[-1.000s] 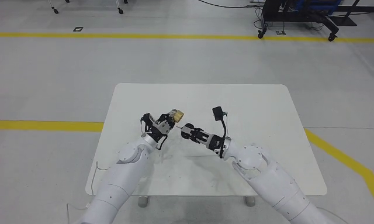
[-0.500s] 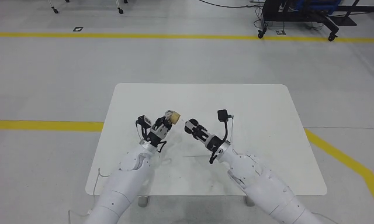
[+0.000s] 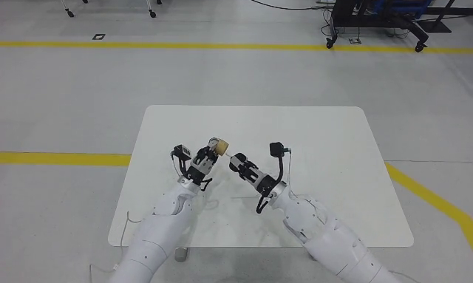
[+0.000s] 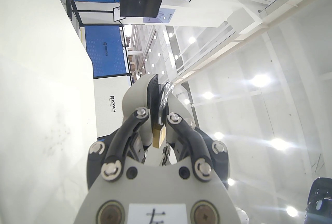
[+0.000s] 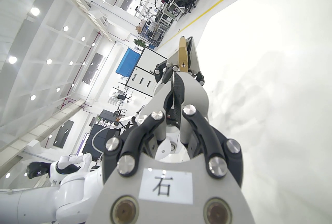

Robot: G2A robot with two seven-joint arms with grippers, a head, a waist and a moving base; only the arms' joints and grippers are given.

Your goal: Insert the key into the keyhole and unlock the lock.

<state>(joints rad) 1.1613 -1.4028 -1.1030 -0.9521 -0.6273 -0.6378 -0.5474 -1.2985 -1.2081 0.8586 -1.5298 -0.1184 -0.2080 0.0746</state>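
Observation:
A brass padlock is held above the white table, with my left gripper shut on it. The left wrist view shows its brass body and silver shackle pinched between the fingers of the left gripper. My right gripper faces the lock from close by, shut on a thin key. In the right wrist view the right gripper has the key's tip just short of the keyhole end of the padlock.
Both arms hover over the table's near middle. A black cable loop rises from the right wrist. The far half of the table and its right side are bare white surface.
My right gripper has moved left toward the lock, closing the gap between key and padlock. The left gripper with the lock has shifted slightly left.

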